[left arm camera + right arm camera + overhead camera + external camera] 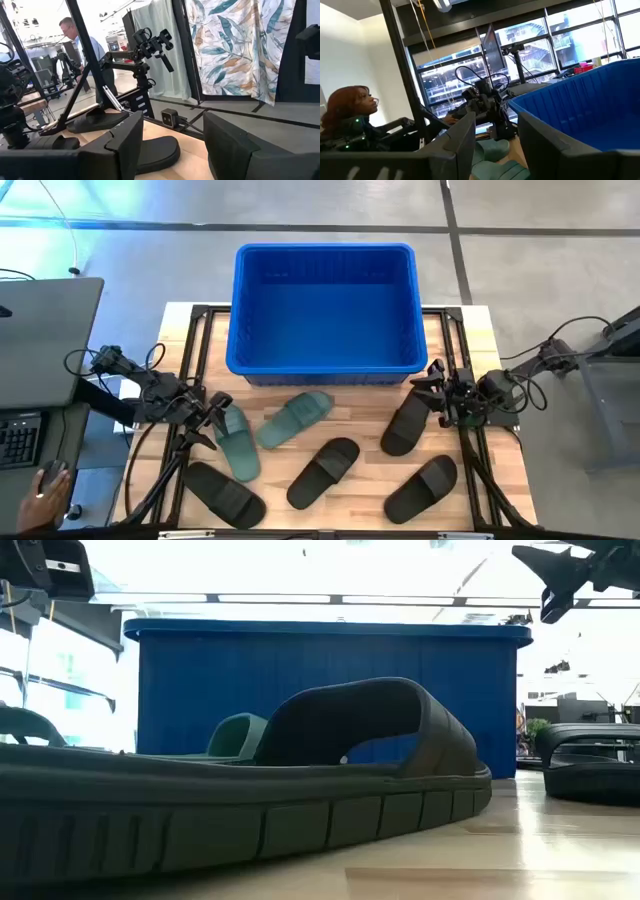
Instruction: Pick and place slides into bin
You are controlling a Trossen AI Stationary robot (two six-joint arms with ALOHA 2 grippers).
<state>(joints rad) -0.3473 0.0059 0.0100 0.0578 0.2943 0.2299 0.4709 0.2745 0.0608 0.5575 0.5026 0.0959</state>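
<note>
Six slides (322, 472) are lying on the table (480, 340) in front of the empty bin (325, 305), while the left gripper (205, 423) and right gripper (437, 388) are hovering with fingers apart, seemingly poised to pick.

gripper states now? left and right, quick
Left gripper: open, holding nothing, above the green slide.
Right gripper: open, holding nothing, above a black slide by the bin.

My dark two-finger left gripper (212, 423) hovers low, jaws partly open. My dark two-finger right gripper (432, 388) hangs opposite, jaws parted.
</note>
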